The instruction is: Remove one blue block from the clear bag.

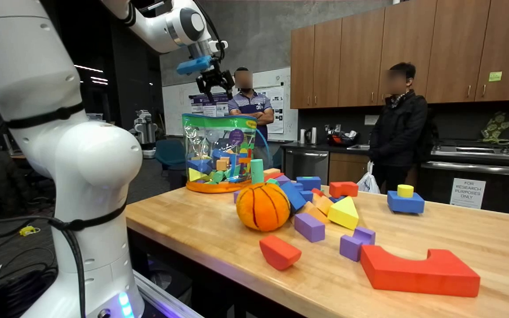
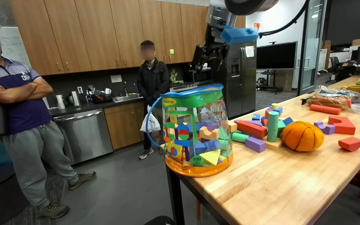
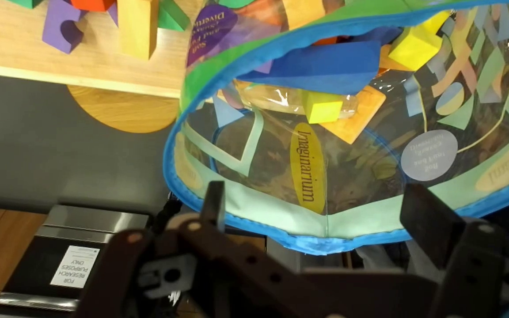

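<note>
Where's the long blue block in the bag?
In the wrist view, the long blue block lies inside the clear bag, upper middle, just above a yellow block.

Includes, in an exterior view, concrete wall (image 1: 245, 35) at upper centre, wooden cabinets (image 1: 360, 57) at upper right, and bright lights (image 1: 89, 68) at upper left. Extends, in an exterior view, to dishwasher (image 2: 81, 134) at left, grey floor (image 2: 120, 187) at lower left, refrigerator (image 2: 247, 81) at upper right, wooden tabletop (image 2: 277, 187) at lower right.

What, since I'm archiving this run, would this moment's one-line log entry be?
gripper: open, nothing held, higher than clear bag; clear bag: upright, top open; blue block: inside clear bag, ungripped; orange ball: on table
</note>
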You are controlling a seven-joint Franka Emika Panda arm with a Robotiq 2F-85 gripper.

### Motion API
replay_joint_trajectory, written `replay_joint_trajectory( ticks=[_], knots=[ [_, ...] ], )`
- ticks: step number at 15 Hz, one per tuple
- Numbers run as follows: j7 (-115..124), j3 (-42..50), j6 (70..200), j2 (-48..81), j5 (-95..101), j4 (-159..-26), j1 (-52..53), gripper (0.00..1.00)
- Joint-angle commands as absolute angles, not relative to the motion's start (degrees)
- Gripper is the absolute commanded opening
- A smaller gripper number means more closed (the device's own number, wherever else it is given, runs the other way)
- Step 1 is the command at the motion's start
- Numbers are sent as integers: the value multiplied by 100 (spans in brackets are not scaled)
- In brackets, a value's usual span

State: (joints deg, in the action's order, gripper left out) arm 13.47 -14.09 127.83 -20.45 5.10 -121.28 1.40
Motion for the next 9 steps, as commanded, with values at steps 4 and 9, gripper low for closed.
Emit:
replay_joint_trajectory(
  ticks=[4, 9],
  knots=[
    [1379, -1318, 12523, -1664, 608, -11771, 267, 100],
    [1461, -1461, 11537, -931, 890, -10697, 379, 100]
  ],
)
